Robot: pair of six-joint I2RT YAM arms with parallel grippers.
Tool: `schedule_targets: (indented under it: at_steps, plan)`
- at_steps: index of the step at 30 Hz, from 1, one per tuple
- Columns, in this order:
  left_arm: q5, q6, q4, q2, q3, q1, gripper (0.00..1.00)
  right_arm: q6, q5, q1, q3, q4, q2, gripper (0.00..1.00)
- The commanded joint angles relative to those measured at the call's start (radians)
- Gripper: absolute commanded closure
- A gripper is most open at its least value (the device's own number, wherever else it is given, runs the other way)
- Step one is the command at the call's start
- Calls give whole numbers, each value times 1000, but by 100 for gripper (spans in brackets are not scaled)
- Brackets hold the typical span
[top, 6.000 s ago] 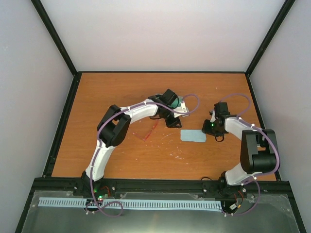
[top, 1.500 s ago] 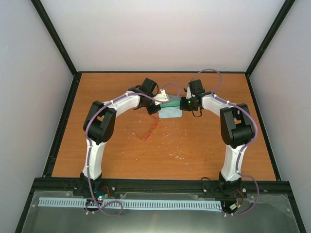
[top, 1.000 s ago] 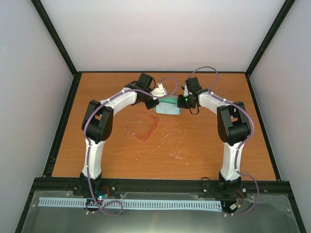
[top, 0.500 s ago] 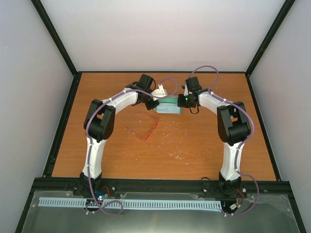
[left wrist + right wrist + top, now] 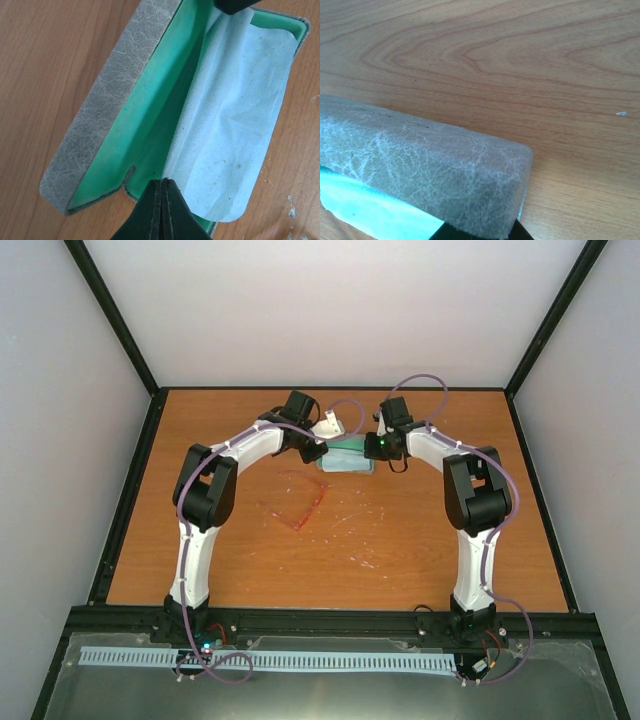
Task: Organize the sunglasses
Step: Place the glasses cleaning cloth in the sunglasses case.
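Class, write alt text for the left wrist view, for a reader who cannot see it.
An open grey case with green lining lies on a wooden table, a light blue cloth draped inside it. The left hand, fingers closed, touches the cloth's near corner.

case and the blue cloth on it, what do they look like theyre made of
The case looks like grey faux leather: its outside has a fine crackled grain. Its green lining is smooth and matte, perhaps felt or plastic. The cloth looks like light blue microfibre: thin, matte, softly creased.
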Motion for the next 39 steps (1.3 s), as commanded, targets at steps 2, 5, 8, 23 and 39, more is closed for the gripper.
schedule_targets:
  at_steps: [2, 5, 8, 23, 39]
  plan:
    - [-6, 25, 28, 30, 31, 17, 100, 7, 25, 4, 30, -2, 22, 97]
    - [-9, 21, 35, 29, 26, 17, 100, 7, 33, 6, 29, -1, 19, 97]
    - [-9, 18, 45, 31, 21, 19, 99, 9, 45, 9, 26, 2, 15, 97]
    - [-13, 11, 80, 39, 15, 19, 99, 13, 53, 19, 17, 31, 11, 97]
    - [0, 1, 100, 45, -21, 19, 98, 20, 72, 30, -10, 47, 6, 97]
